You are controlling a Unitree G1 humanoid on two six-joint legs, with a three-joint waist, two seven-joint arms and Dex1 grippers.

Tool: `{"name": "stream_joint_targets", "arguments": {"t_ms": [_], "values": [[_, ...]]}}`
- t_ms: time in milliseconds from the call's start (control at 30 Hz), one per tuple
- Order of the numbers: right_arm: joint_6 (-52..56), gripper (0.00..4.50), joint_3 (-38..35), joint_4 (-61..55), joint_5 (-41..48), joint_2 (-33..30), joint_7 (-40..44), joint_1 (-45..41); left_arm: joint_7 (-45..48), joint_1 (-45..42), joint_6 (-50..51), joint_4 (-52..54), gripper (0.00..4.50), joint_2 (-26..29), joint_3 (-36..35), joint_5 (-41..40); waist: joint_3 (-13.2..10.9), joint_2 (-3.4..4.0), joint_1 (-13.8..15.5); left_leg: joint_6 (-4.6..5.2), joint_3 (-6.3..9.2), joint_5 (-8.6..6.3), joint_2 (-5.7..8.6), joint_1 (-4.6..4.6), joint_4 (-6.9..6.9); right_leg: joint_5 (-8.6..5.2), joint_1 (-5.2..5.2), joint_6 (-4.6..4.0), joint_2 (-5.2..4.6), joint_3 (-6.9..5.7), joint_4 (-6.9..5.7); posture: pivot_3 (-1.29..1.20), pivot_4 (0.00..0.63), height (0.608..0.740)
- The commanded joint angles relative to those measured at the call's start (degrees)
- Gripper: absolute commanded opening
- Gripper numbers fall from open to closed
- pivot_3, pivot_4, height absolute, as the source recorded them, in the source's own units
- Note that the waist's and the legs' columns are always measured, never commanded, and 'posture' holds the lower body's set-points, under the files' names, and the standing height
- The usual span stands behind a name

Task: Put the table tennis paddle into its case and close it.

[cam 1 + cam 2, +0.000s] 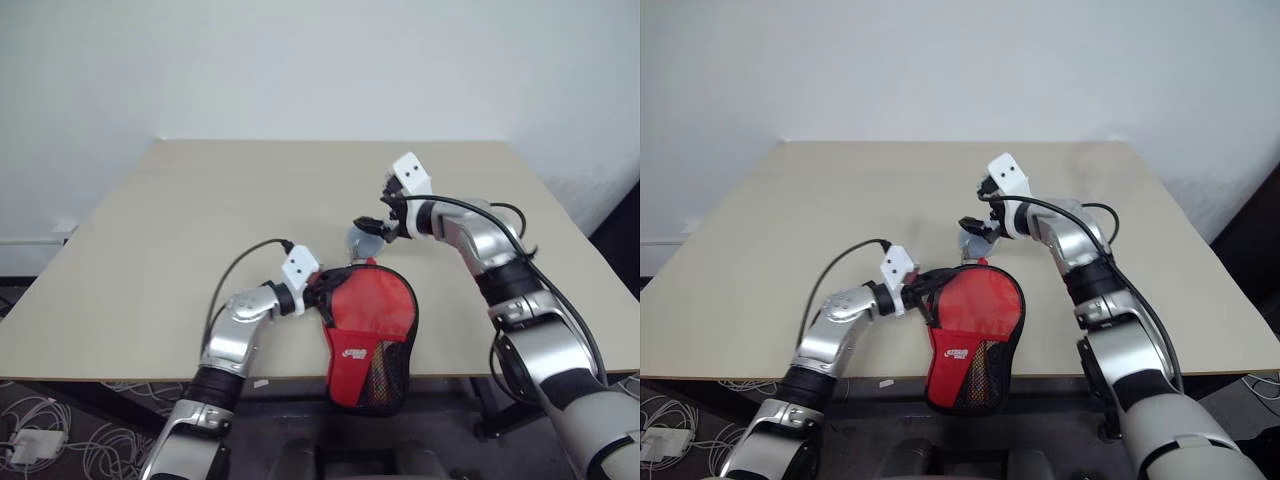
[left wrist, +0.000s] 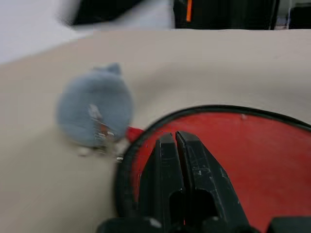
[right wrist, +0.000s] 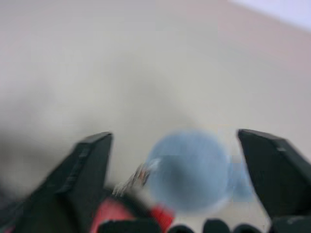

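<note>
Left gripper (image 1: 322, 292) is shut and empty above the red face of the case (image 1: 372, 335), forearm low and reaching in from the near table edge, fingers pointing across toward the right arm. Case lies red face up, its round end on the table (image 1: 180, 220) and its narrow logo-and-mesh end hanging over the near edge, directly beyond the left fingertips. Right gripper (image 1: 378, 226) is raised above the table, fingers spread wide and empty, elbow bent, pointing down and toward the left arm. Small blue-grey plush toy sits just under and between the right fingers, touching the case's far rim. Paddle itself can't be made out; a red tab (image 2: 134, 133) pokes out at the rim.
</note>
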State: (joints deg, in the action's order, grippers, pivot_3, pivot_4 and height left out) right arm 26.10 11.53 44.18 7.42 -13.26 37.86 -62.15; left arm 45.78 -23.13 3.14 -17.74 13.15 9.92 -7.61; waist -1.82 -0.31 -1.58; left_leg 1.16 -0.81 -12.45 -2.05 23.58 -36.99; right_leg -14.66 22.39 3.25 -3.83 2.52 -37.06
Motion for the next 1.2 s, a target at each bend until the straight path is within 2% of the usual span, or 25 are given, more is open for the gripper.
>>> {"name": "stream_joint_targets", "arguments": {"t_ms": [33, 233, 433, 600, 1200], "values": [[-8.04, 4.45, -2.87, 11.21, -1.51, 2.54, -2.45, -5.33, -0.52, -2.34, 0.72, -0.07, 0.00, -1.27, -0.01, -0.49, 0.00, 0.00, 0.00, 0.00, 0.00, 0.00, 0.00, 0.00, 0.01, 0.00, 0.00, 0.00, 0.00, 0.00, 0.01, 0.00, 0.000, 0.740], [-15.20, 4.45, -5.13, 25.97, -4.07, 7.28, -9.19, -8.82, 2.22, -1.70, 7.36, -0.39, 0.00, -1.30, 0.95, -1.39, -0.01, 0.02, -0.46, -0.01, 0.01, 0.00, 0.01, 0.00, 0.02, 0.00, 0.00, -0.01, -0.01, 0.00, 0.00, 0.00, 0.000, 0.740], [-16.85, 4.45, -7.72, 31.25, -5.82, 9.20, -17.55, -7.31, 4.75, 0.65, 11.91, 2.13, 0.00, 0.60, 1.43, -1.69, -0.02, 0.11, -1.69, -0.01, 0.05, 0.01, 0.02, -0.05, 0.07, 0.01, 0.01, -0.01, -0.01, 0.03, -0.09, 0.00, 0.000, 0.740], [-16.41, 4.45, -9.94, 32.62, -6.89, 10.24, -20.96, -6.63, 4.35, 1.80, 12.78, 3.67, 0.00, 0.81, 1.47, -1.55, -0.02, 0.13, -2.42, -0.02, 0.04, 0.01, 0.02, -0.06, 0.07, 0.00, 0.03, -0.01, -0.02, 0.06, -0.18, 0.00, 0.000, 0.740], [-15.27, 4.45, -11.03, 32.48, -10.62, 12.83, -16.61, -4.98, 5.73, 2.82, 12.81, 2.99, 0.00, 2.97, 1.78, -1.03, 0.00, 0.16, -2.62, -0.02, 0.05, 0.01, 0.03, -0.14, 0.07, -0.01, 0.02, -0.01, -0.02, 0.07, -0.29, 0.00, 0.000, 0.740]]}}
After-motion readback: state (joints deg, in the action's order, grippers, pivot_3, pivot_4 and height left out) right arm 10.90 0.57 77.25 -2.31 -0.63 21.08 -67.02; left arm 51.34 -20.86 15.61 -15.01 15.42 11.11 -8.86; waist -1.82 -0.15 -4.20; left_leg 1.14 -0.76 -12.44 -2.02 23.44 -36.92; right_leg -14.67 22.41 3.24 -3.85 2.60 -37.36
